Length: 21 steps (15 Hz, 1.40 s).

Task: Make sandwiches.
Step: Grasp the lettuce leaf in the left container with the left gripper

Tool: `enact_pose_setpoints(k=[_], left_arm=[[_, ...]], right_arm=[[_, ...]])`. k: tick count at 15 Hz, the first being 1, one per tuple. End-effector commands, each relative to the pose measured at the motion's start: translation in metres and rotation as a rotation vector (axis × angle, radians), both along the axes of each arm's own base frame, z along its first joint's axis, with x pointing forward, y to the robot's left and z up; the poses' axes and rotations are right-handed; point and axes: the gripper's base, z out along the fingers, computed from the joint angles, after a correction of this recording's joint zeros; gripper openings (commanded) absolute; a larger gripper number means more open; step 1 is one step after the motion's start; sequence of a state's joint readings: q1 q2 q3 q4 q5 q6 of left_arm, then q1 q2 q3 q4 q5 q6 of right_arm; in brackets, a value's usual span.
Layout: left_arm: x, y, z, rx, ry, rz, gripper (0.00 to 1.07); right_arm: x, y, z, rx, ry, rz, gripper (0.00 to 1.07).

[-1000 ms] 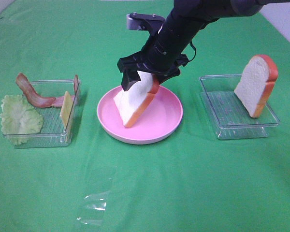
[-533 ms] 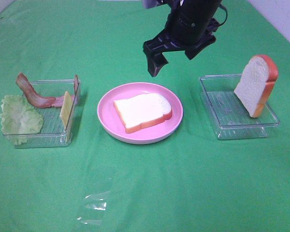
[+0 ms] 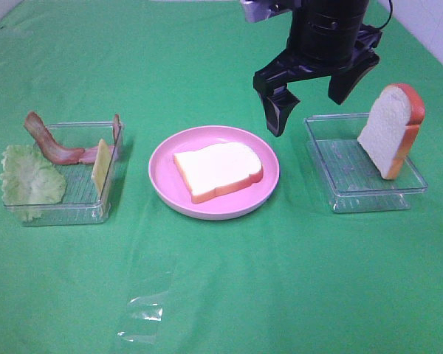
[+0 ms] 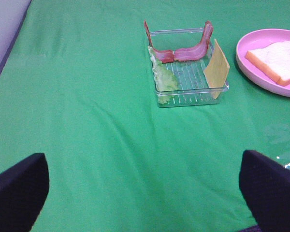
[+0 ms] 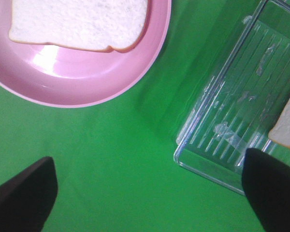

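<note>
1. Lying flat on pink plate (image 3: 159, 177), beneath and beside right tool (image 3: 307, 108): bread slice (image 3: 218, 168); probably light, soft; pinch across crust edges.
2. Jaws of right tool: wide, empty.
3. Jaws of left tool (image 4: 145, 193): wide, empty.

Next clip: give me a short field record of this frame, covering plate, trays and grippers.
pink plate: one bread slice lying flat
left tray: lettuce, bacon strips, cheese square standing on edge
right tray: second bread slice standing on edge
right gripper: open, empty, above the gap between pink plate and right tray
left gripper: open, empty, over green cloth
</note>
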<state>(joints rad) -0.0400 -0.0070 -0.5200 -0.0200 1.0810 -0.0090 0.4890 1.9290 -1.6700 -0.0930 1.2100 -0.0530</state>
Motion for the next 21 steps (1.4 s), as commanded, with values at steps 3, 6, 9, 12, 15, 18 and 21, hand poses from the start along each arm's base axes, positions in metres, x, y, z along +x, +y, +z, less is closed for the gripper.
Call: enact_pose_setpoints(k=[3, 6, 9, 12, 15, 18, 21], left_arm=[[-0.001, -0.001, 0.0, -0.008, -0.012, -0.002, 1.0], [-0.001, -0.001, 0.0, -0.008, -0.012, -0.002, 1.0], [-0.001, -0.001, 0.0, -0.008, -0.012, -0.002, 1.0], [-0.001, -0.001, 0.0, -0.008, -0.012, -0.002, 1.0], [-0.001, -0.001, 0.0, -0.008, -0.012, -0.002, 1.0], [-0.001, -0.001, 0.0, -0.008, -0.012, -0.002, 1.0], [-0.001, -0.001, 0.0, -0.008, -0.012, -0.002, 1.0]], right_arm=[[-0.051, -0.023, -0.004, -0.059, 0.193, -0.026, 0.99], [-0.098, -0.046, -0.01, -0.087, 0.266, -0.037, 0.99], [-0.152, -0.09, -0.026, -0.024, 0.31, -0.135, 0.99], [-0.189, -0.14, -0.023, 0.141, 0.273, -0.409, 0.99], [-0.236, -0.167, 0.004, 0.235, -0.067, -0.513, 0.99], [-0.286, -0.172, 0.024, 0.263, -0.465, -0.427, 0.99], [-0.331, -0.173, 0.02, 0.321, -0.741, -0.393, 0.99]])
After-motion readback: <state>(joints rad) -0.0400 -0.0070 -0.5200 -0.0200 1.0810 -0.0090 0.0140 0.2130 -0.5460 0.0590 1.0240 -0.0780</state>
